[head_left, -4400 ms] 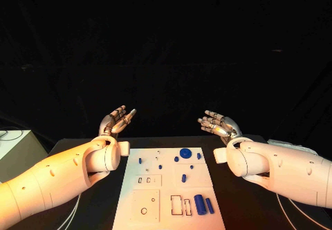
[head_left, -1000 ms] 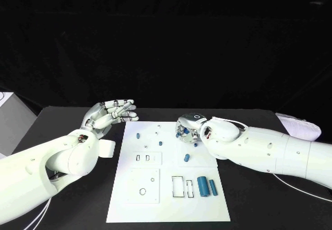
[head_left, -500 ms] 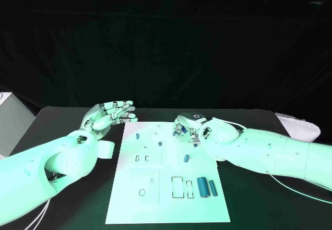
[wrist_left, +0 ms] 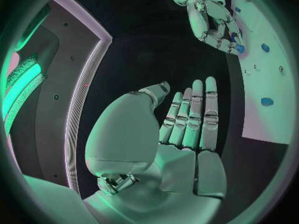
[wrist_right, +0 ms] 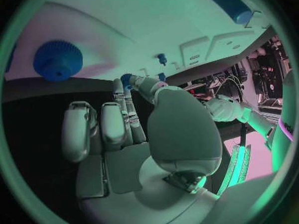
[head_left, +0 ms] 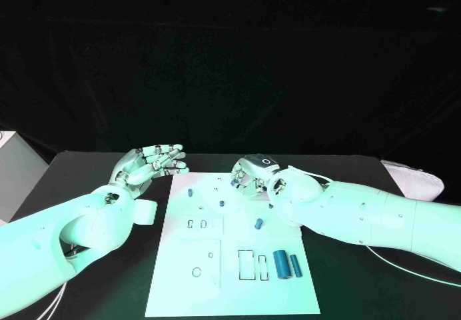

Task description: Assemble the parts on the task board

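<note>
The white task board (head_left: 182, 287) lies in the middle of the black table. My right hand (head_left: 252, 177) hovers over its far part and pinches a small blue peg (wrist_right: 127, 79) between thumb and a finger. The same peg (wrist_left: 238, 48) shows at the fingertips of the right hand (wrist_left: 212, 20) in the left wrist view. A blue gear (wrist_right: 57, 59) lies on the board beside that hand. My left hand (head_left: 154, 163) is raised off the board's far left corner, fingers together and holding nothing. A thick blue cylinder (head_left: 282, 264) and a thin rod (head_left: 297, 265) lie near the front right.
Small blue pegs (head_left: 190, 192) (head_left: 222, 203) (head_left: 258, 223) are scattered over the board's far half. Rectangular slots (head_left: 246, 262) and a round hole (head_left: 197, 271) sit in the near half. A white object (head_left: 413, 177) lies at the table's right edge, a pale box (head_left: 12, 163) at the left.
Since the earliest frame my right hand has come down from a raised open pose onto the board's far part. Over the last second it has shifted slightly left. The left hand has stayed raised.
</note>
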Robot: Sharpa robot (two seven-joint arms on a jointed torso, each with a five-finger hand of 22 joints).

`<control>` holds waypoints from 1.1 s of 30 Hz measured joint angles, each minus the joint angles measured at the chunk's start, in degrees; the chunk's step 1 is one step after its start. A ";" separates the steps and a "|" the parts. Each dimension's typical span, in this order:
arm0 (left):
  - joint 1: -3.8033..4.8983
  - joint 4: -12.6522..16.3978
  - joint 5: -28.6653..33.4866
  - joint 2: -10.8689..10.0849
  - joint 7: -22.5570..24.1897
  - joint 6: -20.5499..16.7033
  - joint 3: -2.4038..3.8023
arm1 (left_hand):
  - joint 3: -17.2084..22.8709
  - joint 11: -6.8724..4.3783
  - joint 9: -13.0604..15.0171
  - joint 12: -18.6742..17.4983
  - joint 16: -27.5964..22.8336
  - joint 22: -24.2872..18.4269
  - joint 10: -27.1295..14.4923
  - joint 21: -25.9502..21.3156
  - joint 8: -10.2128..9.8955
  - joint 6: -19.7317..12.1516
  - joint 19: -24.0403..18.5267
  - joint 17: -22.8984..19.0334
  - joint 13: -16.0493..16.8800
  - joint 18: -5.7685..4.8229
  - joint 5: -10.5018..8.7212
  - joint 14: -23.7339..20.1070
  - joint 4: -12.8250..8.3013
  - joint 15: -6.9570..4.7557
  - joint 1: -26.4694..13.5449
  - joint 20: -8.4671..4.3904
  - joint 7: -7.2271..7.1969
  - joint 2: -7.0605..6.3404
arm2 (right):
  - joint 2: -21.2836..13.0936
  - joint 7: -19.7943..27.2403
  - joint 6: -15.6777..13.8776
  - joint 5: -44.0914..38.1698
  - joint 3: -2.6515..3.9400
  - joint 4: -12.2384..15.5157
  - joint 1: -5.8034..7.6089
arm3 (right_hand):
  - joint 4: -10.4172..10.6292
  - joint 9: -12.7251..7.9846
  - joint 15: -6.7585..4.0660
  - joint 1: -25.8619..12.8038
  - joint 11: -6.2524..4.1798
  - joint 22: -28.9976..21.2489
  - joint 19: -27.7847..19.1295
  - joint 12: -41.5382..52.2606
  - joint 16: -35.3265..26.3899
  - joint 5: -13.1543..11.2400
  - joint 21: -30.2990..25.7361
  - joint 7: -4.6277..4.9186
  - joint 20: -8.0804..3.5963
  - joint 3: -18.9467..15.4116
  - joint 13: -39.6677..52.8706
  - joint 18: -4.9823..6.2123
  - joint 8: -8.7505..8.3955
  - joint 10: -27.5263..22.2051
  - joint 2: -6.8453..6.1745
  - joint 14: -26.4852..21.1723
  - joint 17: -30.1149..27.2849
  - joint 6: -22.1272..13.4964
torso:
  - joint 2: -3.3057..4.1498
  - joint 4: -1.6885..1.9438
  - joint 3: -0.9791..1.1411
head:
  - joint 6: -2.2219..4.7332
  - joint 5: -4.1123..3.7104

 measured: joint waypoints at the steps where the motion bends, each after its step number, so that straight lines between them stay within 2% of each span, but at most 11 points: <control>1: 0.00 0.00 0.00 0.00 -0.01 0.00 0.00 | 0.00 0.00 0.00 0.00 0.00 0.00 0.00 0.00 0.00 0.00 0.00 0.00 0.00 0.00 0.00 0.00 0.00 0.00 0.00 0.00 0.00 0.00 | 0.37 -0.16 -0.28 -0.19 0.01 -0.36 0.02 | -0.08 0.00 0.00 0.00 0.00 0.07 0.00 -0.07 0.00 0.02 0.00 0.00 0.00 0.08 0.00 0.00 0.00 0.00 0.00 0.00 0.07 0.00 | 0.03 0.01 0.00 | 0.07 -0.09; 10: 0.00 0.34 0.00 -0.01 -0.05 0.00 0.07 | 0.14 0.00 -0.05 -0.24 0.00 0.05 0.00 0.00 0.00 0.00 0.00 0.06 0.00 0.00 0.00 -0.20 -0.14 -0.20 0.00 0.00 0.00 0.00 | 3.64 -1.36 -1.96 -1.81 0.04 -3.10 0.10 | -0.08 0.17 0.00 0.07 0.01 0.24 0.00 -0.21 0.24 0.28 0.24 -0.01 0.00 0.08 0.01 0.00 0.29 -0.01 0.05 0.00 0.25 -0.01 | 0.32 0.02 -0.09 | 0.47 -0.13; 15: 0.00 0.50 -0.01 0.04 -0.08 0.01 0.12 | 0.13 0.00 -0.05 -0.24 0.00 0.05 0.00 0.00 0.00 0.00 0.00 0.06 0.00 0.00 0.00 -0.20 -0.14 -0.20 0.00 0.00 0.00 0.00 | 5.25 -1.98 -2.27 -2.73 0.04 -4.21 0.10 | -0.08 0.40 0.00 0.07 0.01 0.03 0.00 -0.22 0.23 0.28 0.24 -0.01 0.00 0.08 0.00 0.01 0.28 -0.01 0.05 0.00 0.19 -0.02 | 0.50 0.21 -0.13 | 0.51 -0.03; 20: 0.01 1.01 -0.03 -0.15 -0.12 0.02 0.24 | 0.13 0.00 -0.05 -0.24 -0.01 0.04 0.00 0.00 0.00 0.00 0.00 0.05 0.01 0.00 0.00 -0.20 -0.14 -0.20 0.00 0.00 0.00 0.00 | 6.04 -2.61 -2.31 -3.66 0.04 -4.91 0.10 | -0.08 0.41 0.00 0.07 0.02 -0.15 0.00 -0.28 0.23 0.28 0.24 0.00 0.00 0.07 -0.02 0.01 0.27 -0.01 0.05 0.00 0.06 -0.03 | 0.73 0.47 -0.30 | 0.61 -0.02; 26: 0.01 1.29 -0.07 -0.40 -0.16 0.02 0.67 | 0.45 0.00 -0.05 -0.24 0.32 0.09 0.00 0.23 0.00 0.00 0.00 0.13 0.01 0.00 0.00 -0.20 -0.12 -0.20 0.00 0.00 0.00 0.00 | 6.53 -3.28 -2.29 -4.65 0.04 -5.40 0.09 | -0.08 0.41 0.00 0.07 0.02 -0.15 0.00 -0.33 0.22 0.26 0.23 -0.01 0.00 0.07 -0.07 0.01 0.26 -0.02 0.04 0.00 0.06 -0.19 | 1.03 0.78 -0.56 | 0.45 -0.11; 33: 0.01 1.54 -0.13 -0.51 -0.20 0.02 0.97 | 0.45 0.00 -0.04 -0.24 0.32 0.09 0.00 0.23 0.00 0.00 0.00 0.13 0.01 0.00 0.00 -0.20 -0.12 -0.20 0.00 0.00 0.00 0.00 | 7.09 -3.78 -2.28 -5.65 0.10 -5.74 0.15 | -0.08 0.40 0.01 0.07 0.12 -0.15 0.00 -0.30 0.22 0.25 0.23 0.03 0.01 0.06 0.15 0.01 0.15 0.08 0.04 0.00 0.06 -0.29 | 1.31 0.92 -0.70 | 0.53 -0.13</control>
